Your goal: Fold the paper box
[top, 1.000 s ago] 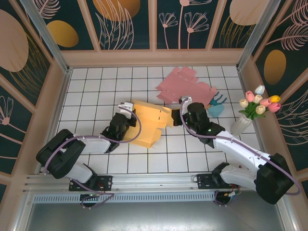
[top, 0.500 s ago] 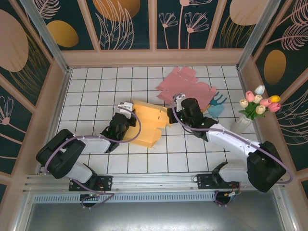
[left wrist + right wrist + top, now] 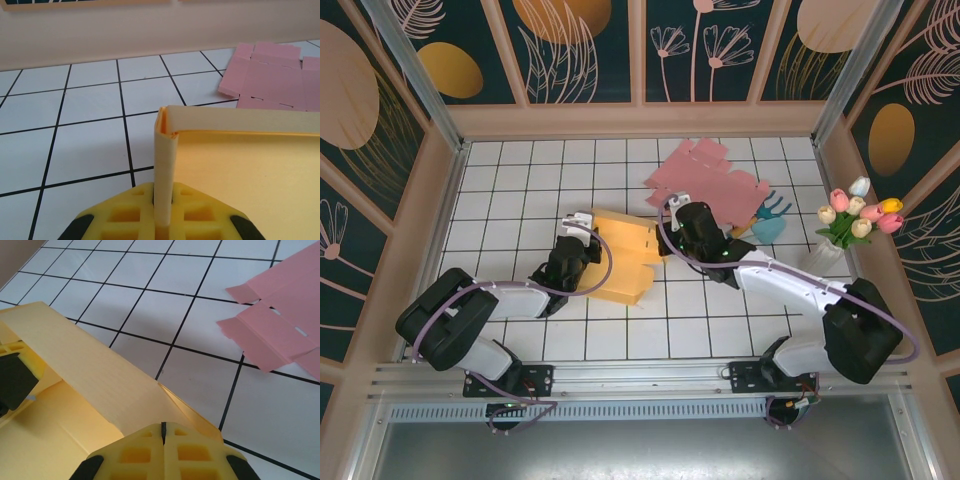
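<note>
1. Where the left arm reaches over the white tiled worktop [image 3: 510, 180], we see the left end effector [image 3: 582, 240] clamped on an upright wall of the yellow paper box [image 3: 625, 258]. In the left wrist view that wall stands as a thin strip pinched between the yellow fingers [image 3: 125, 220].
2. The yellow paper box lies near the middle of the worktop, between the two arms. It is partly folded, with its floor flat on the tiles and a side wall raised along the far edge.
3. At the box's right edge, the right end effector [image 3: 672, 225] is closed. We see its pads pressed together on a flap of the box, which runs as a broad band up and to the left in the right wrist view.
4. Behind it and to the right, a flat pink cardboard blank [image 3: 705, 180] lies unfolded on the tiles, apart from the yellow box.
5. Further right, a small blue object [image 3: 770, 225] sits beside the pink blank, and a vase of tulips [image 3: 840, 235] stands near the right wall.
</note>
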Available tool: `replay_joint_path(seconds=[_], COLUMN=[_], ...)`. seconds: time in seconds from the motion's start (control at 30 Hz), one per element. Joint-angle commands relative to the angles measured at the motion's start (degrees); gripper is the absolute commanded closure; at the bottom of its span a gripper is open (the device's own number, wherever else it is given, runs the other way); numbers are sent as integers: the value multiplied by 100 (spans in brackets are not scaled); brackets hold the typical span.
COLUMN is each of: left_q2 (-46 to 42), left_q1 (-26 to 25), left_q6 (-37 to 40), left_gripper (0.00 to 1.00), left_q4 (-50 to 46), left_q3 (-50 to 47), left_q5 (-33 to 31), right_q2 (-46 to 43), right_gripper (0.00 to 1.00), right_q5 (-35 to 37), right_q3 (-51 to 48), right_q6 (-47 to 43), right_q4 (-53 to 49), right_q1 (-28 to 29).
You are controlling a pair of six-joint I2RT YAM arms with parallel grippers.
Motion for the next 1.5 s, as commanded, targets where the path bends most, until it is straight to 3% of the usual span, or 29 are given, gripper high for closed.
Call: replay_joint_path(seconds=[0.0,0.33,0.47,0.67,0.87,1.1,1.47], left_q2=[72,133,60,14,143,115,162], left_q1=[17,19,12,16,12,-1,-79], left_q6=[-294,-411,-392,-349,-327,-290,-332], left_gripper=[100,100,100,100,100,100,100], left_q4=[451,515,481,613,909,1033,1019], left_q3=[155,83,60,-47,-111,-181,-97], left_q5=[-102,-147,-132,-64,397,617,748], right_q2=[-331,-503,-359,-380,-121,349,488], right_gripper=[100,100,100,100,100,100,100], right_q5=[581,819,789,100,-341,-513,-901], right_q3=[279,178,-75,-370,-211,213,235], right_q6=[-35,281,304,265,9,-454,-630], right_q4=[-613,-423,-235,12,111,-46,509], right_q1=[173,579,207,-450,-740,-726,-211])
